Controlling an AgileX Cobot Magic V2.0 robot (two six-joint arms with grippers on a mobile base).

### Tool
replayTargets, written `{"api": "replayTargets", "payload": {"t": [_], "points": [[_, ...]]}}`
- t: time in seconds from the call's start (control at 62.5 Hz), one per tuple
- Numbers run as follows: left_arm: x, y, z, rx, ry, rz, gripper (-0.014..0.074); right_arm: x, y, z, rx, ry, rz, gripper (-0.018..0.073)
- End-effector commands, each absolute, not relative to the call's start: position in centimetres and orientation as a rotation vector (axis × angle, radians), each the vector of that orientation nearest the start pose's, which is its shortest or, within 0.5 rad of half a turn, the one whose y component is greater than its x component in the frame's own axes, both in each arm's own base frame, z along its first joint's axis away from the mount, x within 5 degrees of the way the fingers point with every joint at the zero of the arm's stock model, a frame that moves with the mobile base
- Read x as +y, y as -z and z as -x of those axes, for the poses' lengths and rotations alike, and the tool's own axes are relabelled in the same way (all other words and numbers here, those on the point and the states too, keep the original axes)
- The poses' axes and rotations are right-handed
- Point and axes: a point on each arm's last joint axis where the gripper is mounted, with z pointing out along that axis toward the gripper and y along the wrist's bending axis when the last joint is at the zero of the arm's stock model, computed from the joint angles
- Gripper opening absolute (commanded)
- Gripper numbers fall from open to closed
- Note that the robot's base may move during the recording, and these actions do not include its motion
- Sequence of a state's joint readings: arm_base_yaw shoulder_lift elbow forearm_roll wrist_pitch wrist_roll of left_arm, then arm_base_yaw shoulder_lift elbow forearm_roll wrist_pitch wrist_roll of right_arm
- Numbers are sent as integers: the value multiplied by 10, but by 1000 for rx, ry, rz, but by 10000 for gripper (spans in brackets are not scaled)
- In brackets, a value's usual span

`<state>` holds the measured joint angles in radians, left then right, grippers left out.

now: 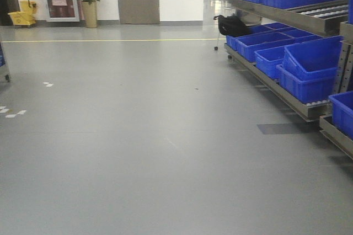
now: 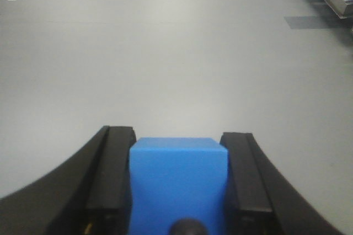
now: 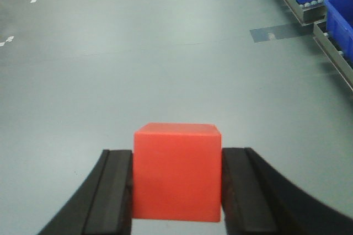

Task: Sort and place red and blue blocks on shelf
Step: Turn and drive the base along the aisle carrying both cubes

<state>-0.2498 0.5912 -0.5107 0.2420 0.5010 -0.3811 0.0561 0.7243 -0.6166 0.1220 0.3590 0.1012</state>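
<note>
Blue block point(image 2: 177, 185) is pinched between the black pads of the left gripper point(image 2: 177, 152), jaws closed on its two side faces. Red block point(image 3: 176, 174) is held the same way in the right gripper point(image 3: 177, 160), pads tight against both sides. Both cubes are held out over bare grey floor point(image 1: 138, 135).

Shelf point(image 1: 276, 14) is off to the right in the front view, well apart from both grippers. Its tiers are loaded with big blue bins point(image 1: 309, 72), and roller tracks point(image 1: 325, 11) show on the upper tier.

Step, as I read it: transport. Blocks are picked, the base isn't at the rack yet, and nothing is placed.

Next move needs the base brought up to the shelf. Each arm then has to reach a free spot on a tier without clipping the front rail or the bins, and let go only once its cube sits flat. Can't tell from these views which tier takes which colour. Rollers might let a cube creep.
</note>
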Motion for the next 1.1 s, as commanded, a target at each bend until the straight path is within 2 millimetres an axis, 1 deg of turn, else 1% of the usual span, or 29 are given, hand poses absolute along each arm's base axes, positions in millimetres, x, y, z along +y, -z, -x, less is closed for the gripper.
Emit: {"api": "replayTargets", "payload": {"t": [0.0,1.087], "points": [[-21,-309,-119,1953,166,-30,123,10,-339,-151,1833,-206,-120,48],[-21,-309,-119,1953,166,-30,123,10,-339,-150,1840,-206,-120,48]]}}
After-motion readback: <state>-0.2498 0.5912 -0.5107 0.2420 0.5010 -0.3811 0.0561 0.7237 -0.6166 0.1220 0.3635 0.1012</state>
